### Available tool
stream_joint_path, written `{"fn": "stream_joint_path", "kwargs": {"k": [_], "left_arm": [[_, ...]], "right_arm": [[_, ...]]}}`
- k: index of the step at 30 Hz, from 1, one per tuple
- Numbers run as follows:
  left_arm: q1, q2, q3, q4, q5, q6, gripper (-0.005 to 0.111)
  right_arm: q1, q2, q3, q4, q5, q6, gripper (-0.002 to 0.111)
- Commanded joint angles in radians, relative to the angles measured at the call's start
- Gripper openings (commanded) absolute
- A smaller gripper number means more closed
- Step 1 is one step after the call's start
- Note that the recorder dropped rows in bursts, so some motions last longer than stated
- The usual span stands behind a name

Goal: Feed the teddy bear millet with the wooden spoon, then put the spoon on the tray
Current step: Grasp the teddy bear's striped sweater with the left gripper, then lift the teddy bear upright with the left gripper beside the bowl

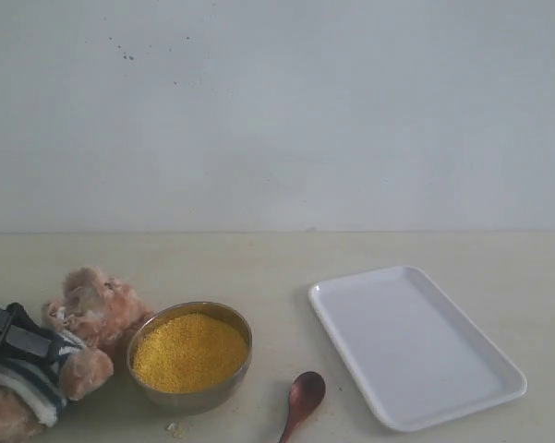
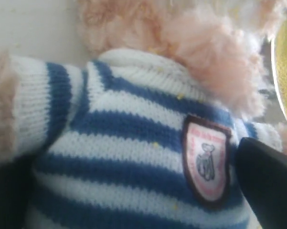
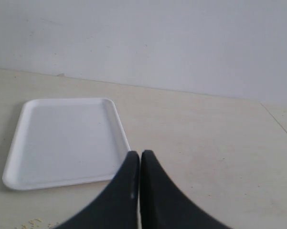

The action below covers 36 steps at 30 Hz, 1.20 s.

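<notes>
The teddy bear (image 1: 97, 309) lies at the table's left edge in its striped shirt (image 2: 133, 119), badge (image 2: 206, 162) facing the left wrist camera. My left gripper (image 1: 18, 337) (image 2: 133, 164) hangs over its torso, open, one dark finger (image 2: 272, 181) on each side of the shirt. Right beside the bear stands a steel bowl (image 1: 231, 318) heaped with yellow millet (image 1: 189, 351). The wooden spoon (image 1: 303, 397) lies on the table between bowl and tray, untouched. The white tray (image 1: 416, 346) (image 3: 62, 140) holds nothing. My right gripper (image 3: 140, 155) is shut and holds nothing, near the tray's corner, out of the exterior view.
A few spilled grains (image 1: 175, 427) lie in front of the bowl, and more (image 3: 33, 223) show near the tray. A pale wall (image 1: 277, 111) closes the far side of the table.
</notes>
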Motion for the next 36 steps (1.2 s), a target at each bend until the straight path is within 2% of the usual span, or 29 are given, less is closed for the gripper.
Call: {"fn": "stream_joint_path", "kwargs": {"k": [1,5,6,8,10,13,14,18,23,30,33,36], "left_arm": [[-0.035,0.008,0.0,-0.004,0.009,0.033,0.108],[-0.051,0.01,0.0,-0.002,0.017,0.055,0.107],[-0.062,0.01,0.0,0.0,0.033,0.067,0.105],[-0.09,0.01,0.0,0.0,0.049,0.106,0.093],[-0.121,0.01,0.0,0.015,0.044,0.153,0.067],[-0.145,0.01,0.0,0.118,0.043,0.187,0.013],[-0.145,0.01,0.0,0.156,0.043,0.182,0.005],[-0.129,0.005,0.0,0.173,-0.025,0.011,0.004],[-0.111,-0.029,0.0,0.164,0.008,-0.084,0.004],[-0.106,-0.115,0.027,0.034,0.114,-0.134,0.004],[-0.106,-0.162,0.088,-0.034,0.082,-0.14,0.004],[-0.106,-0.217,0.164,-0.104,-0.004,-0.14,0.004]], "right_arm": [[-0.005,-0.005,-0.001,0.001,-0.009,-0.001,0.0],[-0.005,-0.005,-0.001,0.001,-0.009,-0.001,0.0],[-0.005,-0.005,-0.001,0.001,-0.009,-0.001,0.0],[-0.005,-0.005,-0.001,0.001,-0.009,-0.001,0.0],[-0.005,-0.005,-0.001,0.001,-0.009,-0.001,0.0],[-0.005,-0.005,-0.001,0.001,-0.009,-0.001,0.0],[-0.005,-0.005,-0.001,0.001,-0.009,-0.001,0.0],[-0.005,-0.005,-0.001,0.001,-0.009,-0.001,0.0],[-0.005,-0.005,-0.001,0.001,-0.009,-0.001,0.0],[-0.005,-0.005,-0.001,0.001,-0.009,-0.001,0.0],[-0.005,-0.005,-0.001,0.001,-0.009,-0.001,0.0],[-0.005,-0.005,-0.001,0.001,-0.009,-0.001,0.0]]}}
